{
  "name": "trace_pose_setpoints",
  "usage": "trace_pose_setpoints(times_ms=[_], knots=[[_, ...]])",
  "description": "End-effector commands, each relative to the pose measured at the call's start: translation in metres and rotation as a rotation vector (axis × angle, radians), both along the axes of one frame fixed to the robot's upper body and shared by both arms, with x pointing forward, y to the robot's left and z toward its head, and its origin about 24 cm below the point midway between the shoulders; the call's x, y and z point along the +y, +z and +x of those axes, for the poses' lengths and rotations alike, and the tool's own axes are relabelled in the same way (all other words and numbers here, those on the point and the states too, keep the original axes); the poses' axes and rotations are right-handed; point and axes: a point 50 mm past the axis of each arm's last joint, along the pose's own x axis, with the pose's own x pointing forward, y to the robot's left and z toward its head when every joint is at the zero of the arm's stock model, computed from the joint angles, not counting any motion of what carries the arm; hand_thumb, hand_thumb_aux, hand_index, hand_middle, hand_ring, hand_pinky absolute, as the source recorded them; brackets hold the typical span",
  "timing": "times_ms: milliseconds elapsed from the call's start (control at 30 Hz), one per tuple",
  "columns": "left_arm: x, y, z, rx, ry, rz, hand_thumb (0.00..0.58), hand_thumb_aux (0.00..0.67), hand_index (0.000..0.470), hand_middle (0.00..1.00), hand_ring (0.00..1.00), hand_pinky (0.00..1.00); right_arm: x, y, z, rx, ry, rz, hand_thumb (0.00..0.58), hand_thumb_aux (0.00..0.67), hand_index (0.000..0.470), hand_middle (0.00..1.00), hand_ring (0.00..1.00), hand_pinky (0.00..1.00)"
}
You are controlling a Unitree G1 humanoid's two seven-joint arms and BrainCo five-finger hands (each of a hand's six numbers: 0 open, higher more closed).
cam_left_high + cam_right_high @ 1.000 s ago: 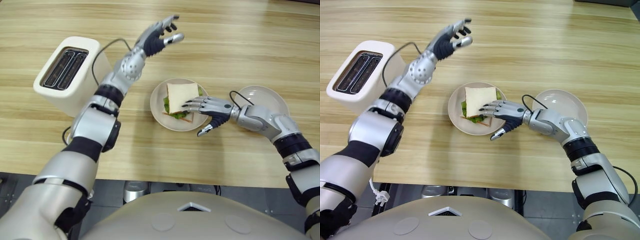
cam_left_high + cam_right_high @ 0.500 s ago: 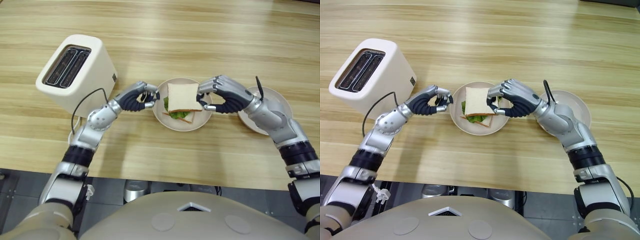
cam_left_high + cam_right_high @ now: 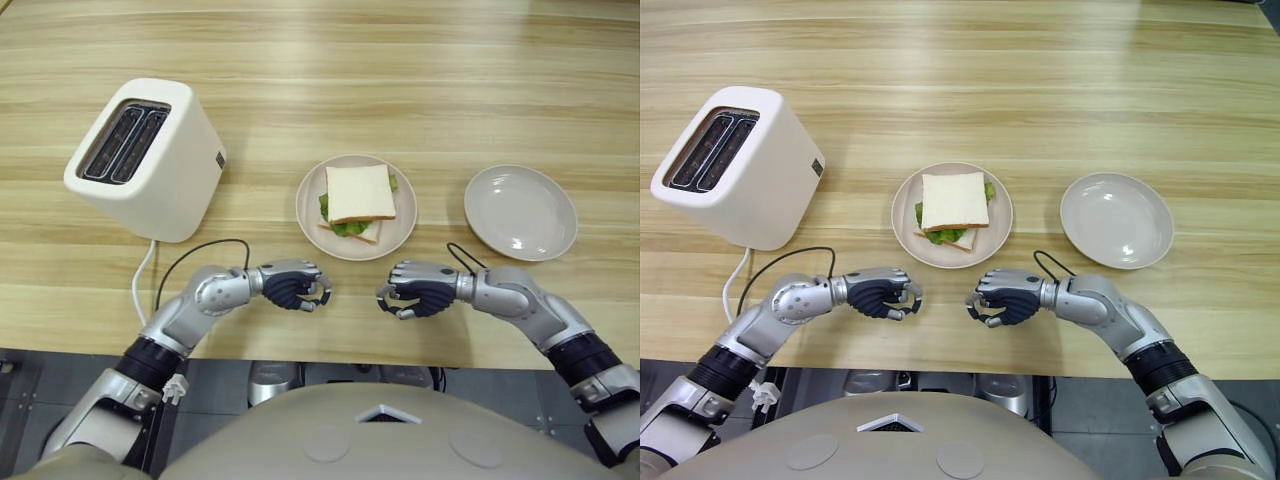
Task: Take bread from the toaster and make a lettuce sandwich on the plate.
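Observation:
A lettuce sandwich (image 3: 357, 200), white bread over green leaves over a bottom slice, lies on the beige plate (image 3: 310, 212) at the table's middle. The cream toaster (image 3: 150, 158) stands to the left, both slots dark and without bread. My left hand (image 3: 291, 285) rests near the table's front edge, below and left of the plate, fingers curled and holding nothing. My right hand (image 3: 419, 289) sits just right of it, below the plate, also curled on nothing. Both hands are apart from the plate.
A second, bare beige plate (image 3: 520, 212) sits to the right of the sandwich plate. The toaster's white cord runs along the table near my left forearm. The far half of the wooden table (image 3: 400, 70) is bare wood.
Both hands have drawn back from the sandwich plate's sides to the table's front edge, fingers curled. The sandwich stays on its plate.

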Motion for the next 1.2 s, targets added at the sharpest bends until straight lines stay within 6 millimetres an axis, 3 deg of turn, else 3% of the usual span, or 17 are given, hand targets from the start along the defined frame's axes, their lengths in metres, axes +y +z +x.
trace_pose_setpoints(times_ms=[33,200,433,767,1000,1200], knots=[[-0.001,-0.009,0.008,-0.024,0.049,0.074,0.580,0.670,0.460,1.00,1.00,1.00,0.003,-0.006,0.006,-0.040,-0.001,-0.056,0.580,0.670,0.460,1.00,1.00,1.00],[-0.004,-0.011,0.019,-0.044,0.127,0.077,0.580,0.670,0.460,1.00,1.00,1.00,0.010,-0.012,0.019,-0.122,-0.036,-0.108,0.580,0.670,0.460,0.99,0.99,0.99],[-0.002,-0.011,0.041,-0.084,0.238,0.096,0.580,0.670,0.460,1.00,1.00,1.00,0.012,-0.008,0.063,-0.303,-0.127,-0.184,0.580,0.670,0.460,1.00,1.00,1.00],[0.006,-0.016,0.100,-0.148,0.427,0.115,0.580,0.670,0.460,1.00,1.00,1.00,0.022,0.010,0.129,-0.426,-0.260,-0.187,0.580,0.670,0.460,0.98,0.98,0.98],[0.002,-0.002,0.144,-0.236,0.531,0.163,0.580,0.670,0.460,1.00,1.00,1.00,0.033,0.013,0.154,-0.456,-0.345,-0.202,0.580,0.670,0.460,0.98,0.98,0.98],[-0.011,0.008,0.159,-0.239,0.574,0.138,0.580,0.670,0.460,1.00,1.00,1.00,0.035,0.024,0.168,-0.529,-0.441,-0.186,0.580,0.670,0.460,0.99,0.99,0.99]])
